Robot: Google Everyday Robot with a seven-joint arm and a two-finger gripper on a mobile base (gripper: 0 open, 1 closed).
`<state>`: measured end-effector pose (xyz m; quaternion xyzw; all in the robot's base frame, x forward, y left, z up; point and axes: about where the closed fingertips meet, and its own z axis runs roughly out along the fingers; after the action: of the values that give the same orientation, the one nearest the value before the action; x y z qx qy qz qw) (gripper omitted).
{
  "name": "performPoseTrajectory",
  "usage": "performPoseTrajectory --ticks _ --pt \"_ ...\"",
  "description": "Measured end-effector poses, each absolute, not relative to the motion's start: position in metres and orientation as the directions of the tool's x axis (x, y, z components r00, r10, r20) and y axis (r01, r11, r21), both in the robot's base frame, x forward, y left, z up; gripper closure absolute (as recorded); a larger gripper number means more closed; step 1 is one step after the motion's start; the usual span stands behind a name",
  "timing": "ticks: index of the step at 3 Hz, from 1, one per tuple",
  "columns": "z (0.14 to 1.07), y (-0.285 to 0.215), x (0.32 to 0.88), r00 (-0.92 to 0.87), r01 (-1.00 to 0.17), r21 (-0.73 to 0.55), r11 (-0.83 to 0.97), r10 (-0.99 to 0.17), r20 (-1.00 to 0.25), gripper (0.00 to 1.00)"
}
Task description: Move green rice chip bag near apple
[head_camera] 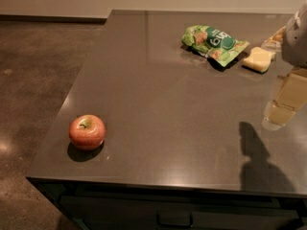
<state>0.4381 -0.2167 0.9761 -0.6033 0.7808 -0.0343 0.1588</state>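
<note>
The green rice chip bag lies crinkled on the far right part of the dark grey table, its dark green round logo facing up. The red-orange apple stands near the table's front left corner, far from the bag. My gripper shows as a pale grey shape with open tan fingers at the right edge of the view, to the right of the bag and above the table. Most of it is cut off by the frame.
A pale yellow sponge-like block lies just right of the bag. A tan finger of my gripper shows behind it near the right edge. The table's left and front edges drop to a dark floor. The arm's shadow falls front right.
</note>
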Motion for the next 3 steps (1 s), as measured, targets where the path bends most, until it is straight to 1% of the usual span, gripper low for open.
performPoseTrajectory --ticks 1,2,3 --pt "0.976 -0.217 0.438 -0.222 -0.931 -0.245 0.27 -0.953 -0.207 0.0" --pt "0.975 -0.219 0.459 -0.264 -0.906 -0.274 0.322 -0.938 -0.226 0.0" --pt "0.97 -0.225 0.503 -0.334 -0.855 -0.323 0.406 -0.907 -0.256 0.0"
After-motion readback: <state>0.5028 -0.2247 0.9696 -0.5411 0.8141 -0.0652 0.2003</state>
